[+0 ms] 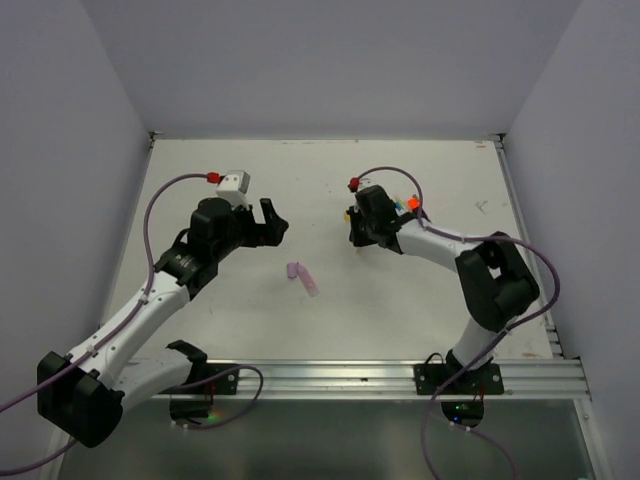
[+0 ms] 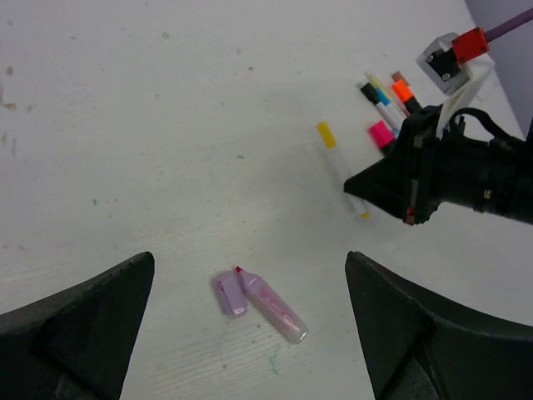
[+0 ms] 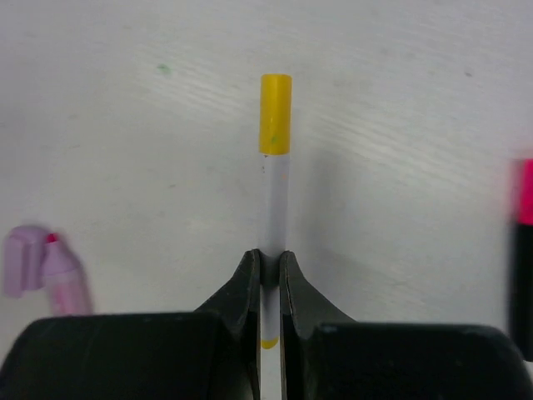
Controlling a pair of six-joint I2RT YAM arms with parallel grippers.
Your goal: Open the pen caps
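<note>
**Top view**
- A white table [image 1: 430,300] is boxed in by pale grey walls [image 1: 330,60] on three sides, and a metal rail [image 1: 400,372] runs along its near edge.
- The left gripper [image 1: 268,222] hangs over the table left of centre, its jaws spread wide and holding nothing.
- The right gripper [image 1: 357,238] is down low, right of centre.
- A lilac highlighter [image 1: 308,280] lies between the arms, with its lilac cap [image 1: 294,270] off and beside it.

**Left wrist**
- The tabletop shows faint scuffs and small ink specks.
- The lilac cap lies against the highlighter's tip end.
- More pens [image 2: 385,100], with pink, orange and blue on them, lie in a cluster beside the right gripper.

**Right wrist**
- The right jaws are pinching the white barrel of a thin pen [image 3: 274,196] near its back end.
- The pen's yellow cap [image 3: 276,114] is on and points away from the gripper.
- The pen casts a soft shadow on the table.
- A pink highlighter [image 3: 523,250] shows at the right edge.
</note>
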